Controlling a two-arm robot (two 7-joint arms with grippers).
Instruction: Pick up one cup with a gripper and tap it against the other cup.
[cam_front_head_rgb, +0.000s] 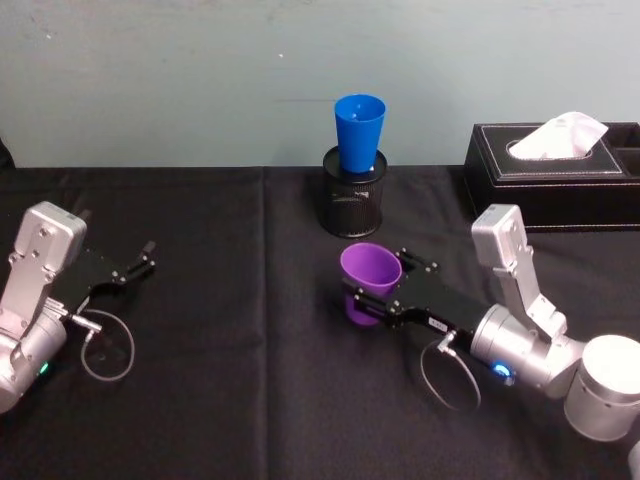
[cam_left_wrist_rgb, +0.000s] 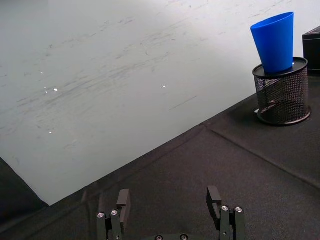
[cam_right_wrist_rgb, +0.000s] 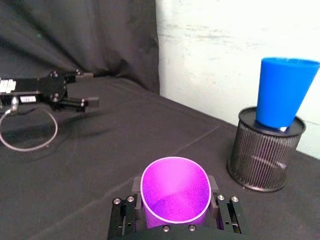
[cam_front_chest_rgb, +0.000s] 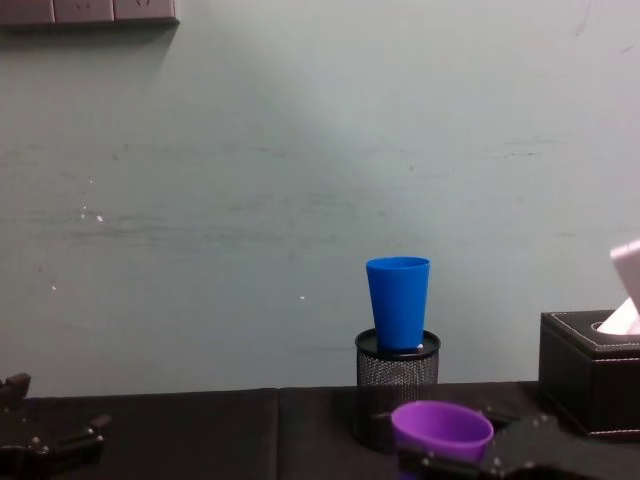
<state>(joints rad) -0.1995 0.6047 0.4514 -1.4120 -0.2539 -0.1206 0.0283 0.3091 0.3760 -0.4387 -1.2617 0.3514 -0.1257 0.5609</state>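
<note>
Near the middle of the black-clothed table (cam_front_head_rgb: 250, 400), a touch toward its right edge, we've got the purple cup (cam_front_head_rgb: 370, 270) clamped in the right gripper (cam_front_head_rgb: 388, 283). There's one black finger on each side of the cup wall, pressed right up against it, so that's a solid grip. The cup's mouth faces up and leans a little. We honestly can't tell whether its base is on the cloth or just off it.

Back by the table's far edge, roughly at its midpoint, the blue cup (cam_front_head_rgb: 359, 130) stands mouth-up on top of an upturned black mesh pen holder (cam_front_head_rgb: 353, 205). The purple cup is on the near side of that holder, close but not touching either it or the blue cup.

Over by the left edge, the left gripper (cam_front_head_rgb: 148, 257) hangs low above the cloth with its fingers spread apart and nothing between them.

A black tissue box (cam_front_head_rgb: 560, 180) sits at the far right corner, well apart from both cups.
</note>
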